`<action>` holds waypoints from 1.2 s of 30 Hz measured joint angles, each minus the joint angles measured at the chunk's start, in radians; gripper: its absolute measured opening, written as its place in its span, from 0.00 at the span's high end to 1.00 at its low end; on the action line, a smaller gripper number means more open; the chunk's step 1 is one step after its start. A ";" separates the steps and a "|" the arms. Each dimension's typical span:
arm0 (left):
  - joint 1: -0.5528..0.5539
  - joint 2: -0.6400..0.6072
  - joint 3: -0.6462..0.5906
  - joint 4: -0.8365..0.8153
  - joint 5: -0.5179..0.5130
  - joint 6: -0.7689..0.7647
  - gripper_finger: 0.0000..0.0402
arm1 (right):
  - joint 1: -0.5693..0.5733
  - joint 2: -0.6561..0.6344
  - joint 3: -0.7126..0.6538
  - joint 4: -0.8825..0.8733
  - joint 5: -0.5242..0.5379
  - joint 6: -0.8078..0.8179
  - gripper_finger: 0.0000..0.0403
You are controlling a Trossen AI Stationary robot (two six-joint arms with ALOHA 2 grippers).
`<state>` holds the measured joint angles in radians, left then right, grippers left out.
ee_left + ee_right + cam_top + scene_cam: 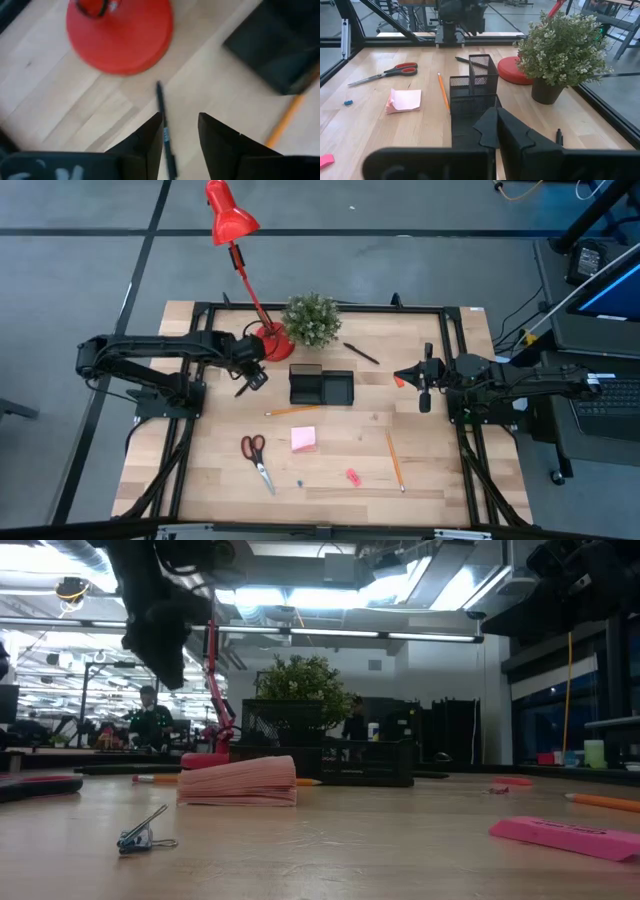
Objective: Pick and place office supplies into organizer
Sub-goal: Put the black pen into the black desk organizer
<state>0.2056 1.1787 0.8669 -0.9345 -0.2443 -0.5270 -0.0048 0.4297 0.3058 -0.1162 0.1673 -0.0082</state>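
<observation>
The black mesh organizer (321, 386) stands mid-table on its base. My left gripper (250, 374) is open and raised above a black pen (164, 131) lying flat on the wood by the lamp base; its fingers touch nothing. My right gripper (424, 388) hovers shut, right of the organizer (472, 87). Loose on the table lie red-handled scissors (255, 459), a pink sticky pad (304, 439), two orange pencils (292, 411) (395, 459), a pink bit (352, 476), a tiny blue piece (299, 480) and a second black pen (361, 353).
The red lamp's round base (272, 343) and the potted plant (312, 319) stand behind the organizer. A small red bit (400, 380) shows beside my right gripper. A small clip (144, 833) lies near the table's near edge. Black frame rails border the table.
</observation>
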 joint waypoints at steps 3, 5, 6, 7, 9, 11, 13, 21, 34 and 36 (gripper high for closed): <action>-0.001 0.054 0.000 -0.016 0.002 0.009 0.69 | 0.000 0.000 0.000 0.000 0.000 0.000 0.96; 0.000 0.092 0.000 -0.012 0.003 0.009 0.69 | 0.000 0.000 0.000 0.000 0.000 0.000 0.96; 0.000 0.110 0.000 -0.010 0.003 0.008 0.69 | 0.000 0.000 0.000 0.000 0.000 0.000 0.96; 0.000 0.128 0.000 -0.010 0.003 0.004 0.69 | 0.000 0.000 0.000 0.000 0.000 0.000 0.96; 0.009 0.164 0.000 -0.012 0.008 -0.008 0.69 | 0.000 0.000 0.000 0.000 0.000 0.000 0.96; 0.025 0.195 0.000 -0.011 0.036 -0.010 0.69 | 0.000 0.000 0.000 0.000 0.000 0.000 0.96; 0.045 0.227 0.000 -0.012 0.079 -0.010 0.69 | 0.000 0.000 0.000 0.000 0.000 0.000 0.96; 0.112 0.318 0.000 -0.002 0.066 0.014 0.70 | 0.001 0.000 0.000 0.000 0.000 0.000 0.95; 0.139 0.353 -0.007 0.104 0.124 0.088 0.72 | 0.001 0.000 0.000 -0.025 -0.001 0.000 0.95; 0.139 0.353 -0.024 0.103 0.122 0.087 0.72 | 0.001 0.000 0.000 -0.025 -0.001 0.000 0.95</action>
<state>0.3450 1.5322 0.8427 -0.8319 -0.1218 -0.4400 -0.0040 0.4301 0.3054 -0.1413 0.1663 -0.0084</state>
